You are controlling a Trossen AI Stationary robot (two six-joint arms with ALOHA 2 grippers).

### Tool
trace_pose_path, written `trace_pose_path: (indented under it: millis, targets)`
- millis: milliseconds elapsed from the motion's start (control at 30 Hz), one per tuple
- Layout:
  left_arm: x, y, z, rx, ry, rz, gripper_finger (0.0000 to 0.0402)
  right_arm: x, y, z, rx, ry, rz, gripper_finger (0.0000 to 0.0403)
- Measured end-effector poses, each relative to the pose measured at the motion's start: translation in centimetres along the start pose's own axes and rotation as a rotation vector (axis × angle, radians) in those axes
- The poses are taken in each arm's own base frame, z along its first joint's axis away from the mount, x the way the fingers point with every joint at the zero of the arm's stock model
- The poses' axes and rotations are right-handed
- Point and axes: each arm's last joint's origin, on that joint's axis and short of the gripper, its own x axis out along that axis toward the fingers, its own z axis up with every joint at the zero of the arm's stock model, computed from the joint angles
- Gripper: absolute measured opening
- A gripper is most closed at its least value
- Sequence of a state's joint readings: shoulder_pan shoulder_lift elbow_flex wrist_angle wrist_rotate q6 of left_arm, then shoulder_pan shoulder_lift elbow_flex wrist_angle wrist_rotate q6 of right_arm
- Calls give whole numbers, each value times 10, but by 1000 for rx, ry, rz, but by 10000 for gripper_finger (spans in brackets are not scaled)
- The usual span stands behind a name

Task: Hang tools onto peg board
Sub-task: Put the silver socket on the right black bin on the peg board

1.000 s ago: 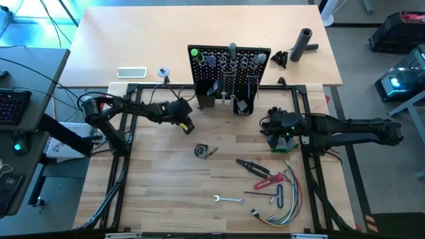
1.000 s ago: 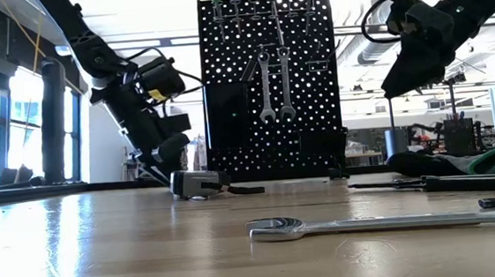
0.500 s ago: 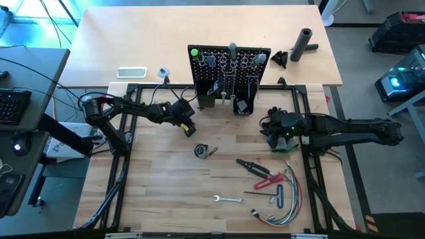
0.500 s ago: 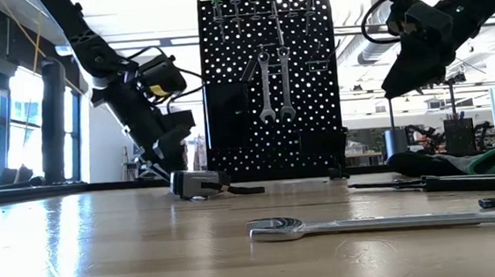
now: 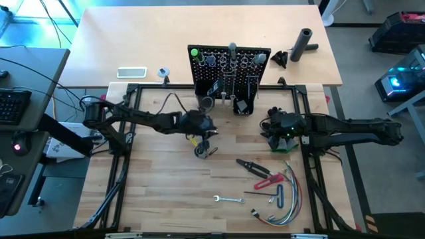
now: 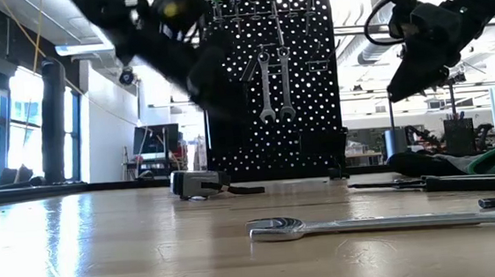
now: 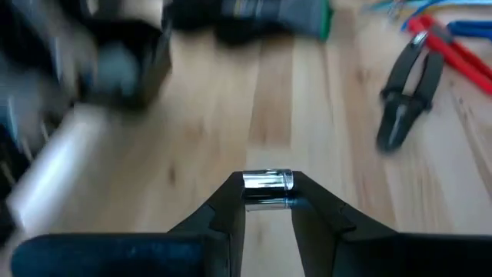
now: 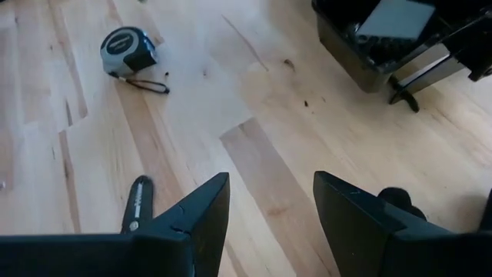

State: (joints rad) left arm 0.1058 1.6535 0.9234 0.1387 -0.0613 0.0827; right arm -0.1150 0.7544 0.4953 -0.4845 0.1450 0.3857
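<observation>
Silver shows between the narrowed jaws of the left pincer: a small shiny cylinder, clenched so it can travel. That pincer hangs just in front of the peg board. Pliers and a wrench lie on the tabletop further forward. Off to the board's side, the right pincer waits released.
</observation>
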Motion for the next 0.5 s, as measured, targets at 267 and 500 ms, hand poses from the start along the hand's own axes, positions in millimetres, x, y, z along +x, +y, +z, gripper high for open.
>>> trace_pose_path:
  millis: [267,500]
  targets:
    - [-1,-45,63,315,-130,164,73,0,-1,-3,-4,28,-6,185]
    - [29,-54,96,485,-81,275,73,-1,1,-7,2,59,-8,185]
